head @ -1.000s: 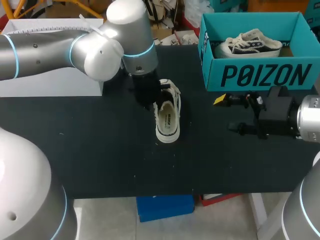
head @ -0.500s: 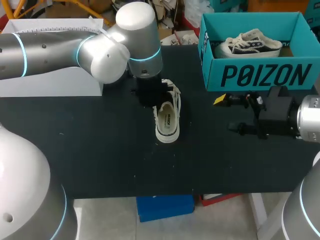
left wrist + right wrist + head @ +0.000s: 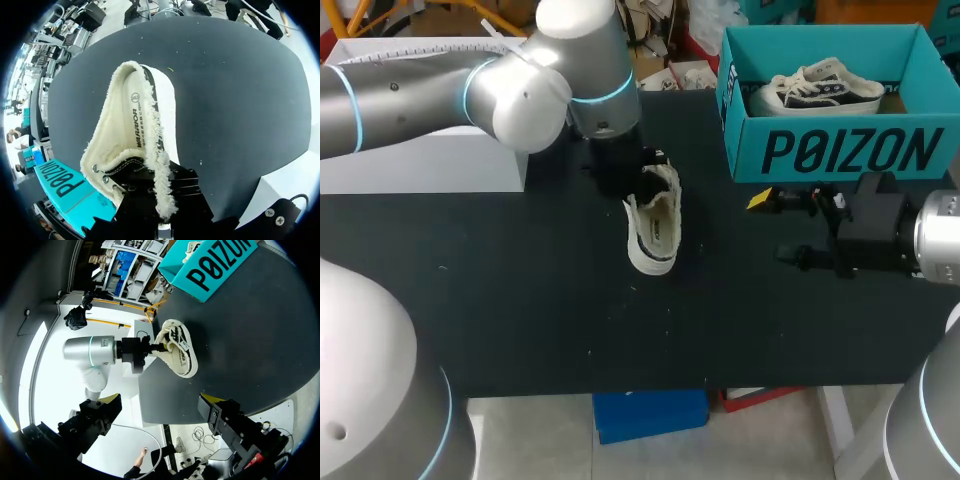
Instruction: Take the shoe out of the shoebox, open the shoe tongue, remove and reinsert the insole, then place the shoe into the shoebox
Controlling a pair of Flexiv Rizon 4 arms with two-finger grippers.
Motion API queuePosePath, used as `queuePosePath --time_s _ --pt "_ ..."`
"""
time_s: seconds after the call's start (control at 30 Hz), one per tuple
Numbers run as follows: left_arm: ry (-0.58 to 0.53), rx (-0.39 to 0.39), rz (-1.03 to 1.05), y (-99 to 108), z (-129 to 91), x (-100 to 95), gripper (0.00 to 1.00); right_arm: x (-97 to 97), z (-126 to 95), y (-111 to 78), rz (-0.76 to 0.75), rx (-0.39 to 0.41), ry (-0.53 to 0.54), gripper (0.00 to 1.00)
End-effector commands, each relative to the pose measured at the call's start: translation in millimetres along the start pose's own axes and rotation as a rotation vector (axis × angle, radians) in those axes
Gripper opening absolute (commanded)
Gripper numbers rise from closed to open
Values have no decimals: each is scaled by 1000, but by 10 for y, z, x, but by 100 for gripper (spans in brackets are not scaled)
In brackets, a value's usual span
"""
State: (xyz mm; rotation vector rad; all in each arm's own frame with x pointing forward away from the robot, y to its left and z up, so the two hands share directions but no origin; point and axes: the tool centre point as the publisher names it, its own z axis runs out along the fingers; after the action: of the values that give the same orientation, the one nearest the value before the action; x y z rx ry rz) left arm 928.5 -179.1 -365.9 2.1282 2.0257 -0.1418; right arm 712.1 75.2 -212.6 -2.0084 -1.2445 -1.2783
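A cream low-top shoe with a fuzzy edge lies tilted on the black table, its opening showing. My left gripper is at its laced end, shut on the frayed side edge by the eyelets; the fingertips are hidden by the shoe. The teal shoebox stands at the back right with a second shoe inside. My right gripper hangs open and empty in front of the box, well to the right of the shoe.
A white box sits at the back left, under my left arm. Bare black tabletop stretches in front of the shoe to the near edge.
The left gripper came over the shoe's laced end and shut on its side edge. The shoe has tipped up onto its side and shifted slightly left. The right arm has not moved.
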Motion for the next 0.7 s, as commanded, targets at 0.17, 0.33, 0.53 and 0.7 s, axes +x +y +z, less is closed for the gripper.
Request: queuePosePath --time_s 0.17,0.33,0.53,0.7 --pt "-16 -36 6 31 -648 -113 0 5 -6 -3 0 1 -2 100" --pt "-16 -81 0 87 -1018 -213 0 5 -6 -3 0 1 -2 100" --pt "-52 -144 -93 178 -1454 -244 0 5 -6 -3 0 1 -2 100" --pt "-99 -227 -275 231 -1793 -106 0 5 -6 -3 0 1 -2 100"
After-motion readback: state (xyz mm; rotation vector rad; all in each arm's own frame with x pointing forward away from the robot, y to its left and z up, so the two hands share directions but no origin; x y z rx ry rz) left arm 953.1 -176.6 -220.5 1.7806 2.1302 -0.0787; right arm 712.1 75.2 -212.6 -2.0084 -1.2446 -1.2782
